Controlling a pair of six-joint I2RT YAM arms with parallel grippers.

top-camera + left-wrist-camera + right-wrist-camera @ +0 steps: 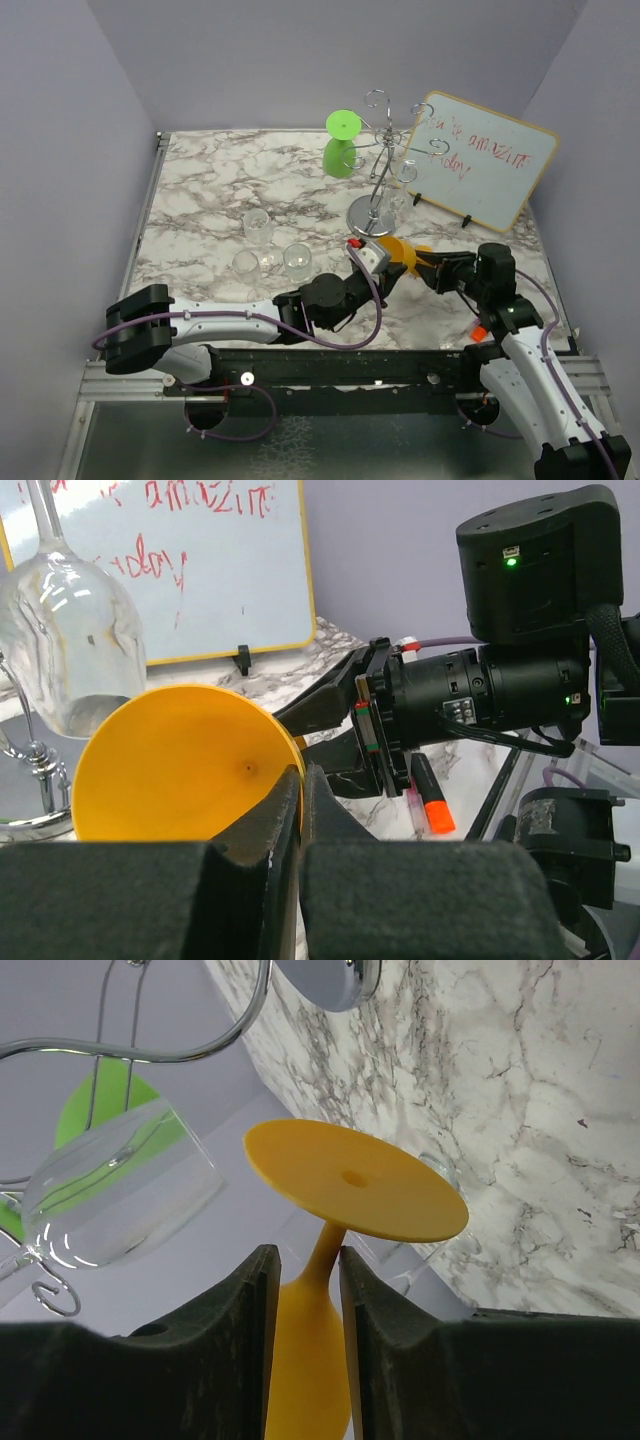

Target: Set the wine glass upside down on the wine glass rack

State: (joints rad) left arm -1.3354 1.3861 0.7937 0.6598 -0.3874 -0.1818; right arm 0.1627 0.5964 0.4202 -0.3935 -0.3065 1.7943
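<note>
An orange wine glass [402, 250] is held on its side well above the table between both grippers. My left gripper [388, 262] is shut on the rim of its open bowl [180, 760], the fingers [270, 820] pinching the bowl's edge. My right gripper [428, 264] is closing round the stem, the foot [350, 1180] just beyond the fingertips. The chrome wine glass rack [378, 150] stands behind. A green glass [342, 145] and a clear glass [65, 640] hang upside down from it.
Three clear glasses [257, 225] stand on the marble behind the left arm. A white board with red writing [485, 160] leans at the back right. An orange-capped marker [432, 800] lies by the right arm. The rack's round base [372, 215] is just beyond the grippers.
</note>
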